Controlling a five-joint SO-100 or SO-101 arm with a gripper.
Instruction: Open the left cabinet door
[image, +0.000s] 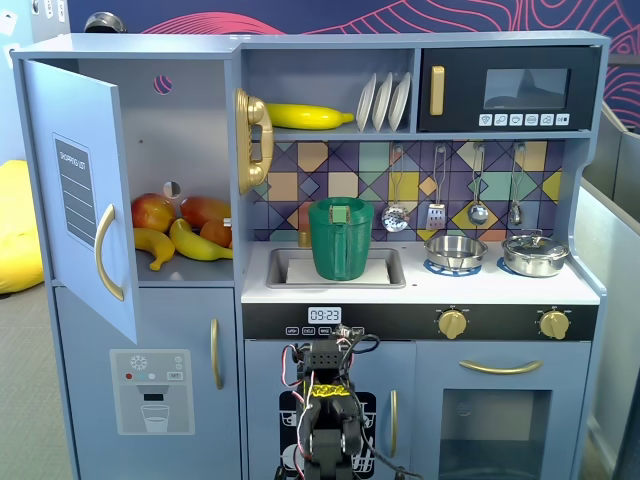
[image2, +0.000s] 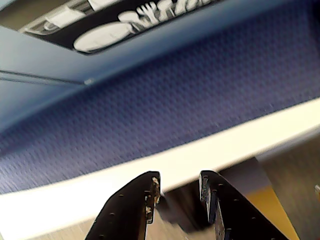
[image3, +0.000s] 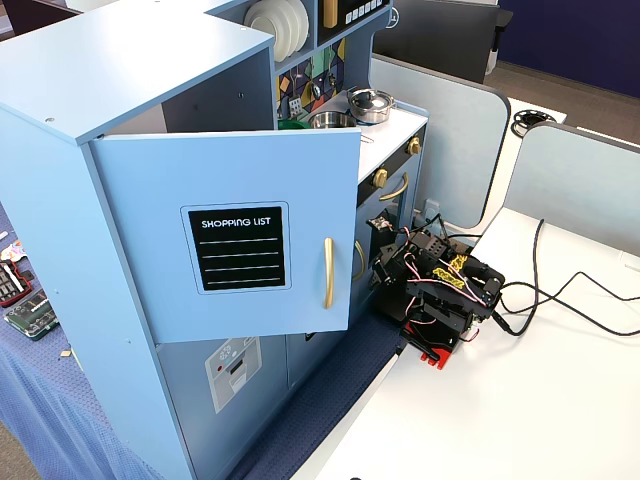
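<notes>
The left cabinet door (image: 85, 200), blue-grey with a "SHOPPING LIST" panel and a gold bar handle (image: 105, 252), stands swung wide open from the toy fridge. It also shows in the other fixed view (image3: 150, 260), with its handle (image3: 327, 272) at its free edge. My arm (image: 325, 420) sits folded low in front of the kitchen's middle, well right of the door and apart from it; it also shows in the other fixed view (image3: 440, 290). In the wrist view my gripper (image2: 179, 182) has its jaws a little apart and empty, over the white table edge and blue mat.
Apples and bananas (image: 180, 225) lie in the open fridge. Below is the dispenser door (image: 150, 390). A green pitcher (image: 340, 238) stands in the sink, the microwave (image: 510, 90) is top right. Grey partitions (image3: 450, 120) and cables (image3: 560, 300) lie right of the arm.
</notes>
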